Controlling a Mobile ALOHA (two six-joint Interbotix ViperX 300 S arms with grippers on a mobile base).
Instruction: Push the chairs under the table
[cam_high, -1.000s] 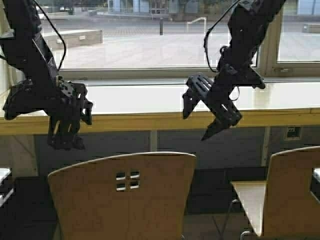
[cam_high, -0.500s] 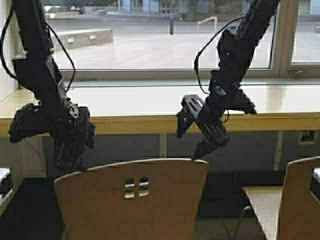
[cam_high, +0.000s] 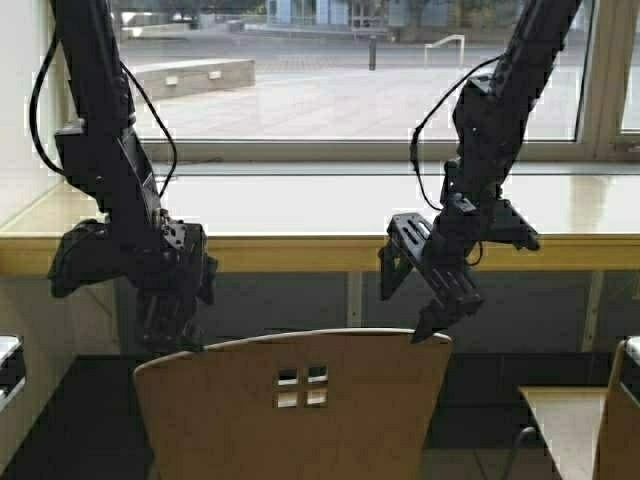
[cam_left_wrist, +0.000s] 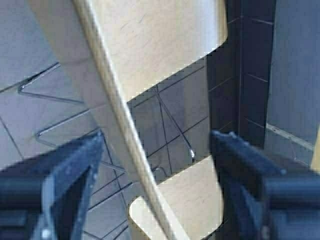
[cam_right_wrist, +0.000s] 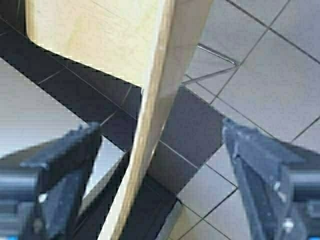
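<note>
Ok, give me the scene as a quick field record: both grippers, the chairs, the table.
left gripper: open, jaws straddling the near chair's backrest top edge at its left corner
right gripper: open, jaws astride the same edge at its right corner
near chair: centred in front of the robot, backrest facing the camera, not yet under the table
second chair: at the right edge, partly out of view
table: runs along the window, beyond the chairs
contact: cannot tell

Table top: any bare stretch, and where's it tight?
The table top shows bare between the left gripper and right gripper, along the window sill. Tight at the chair backrest: both open grippers straddle its top edge.
</note>
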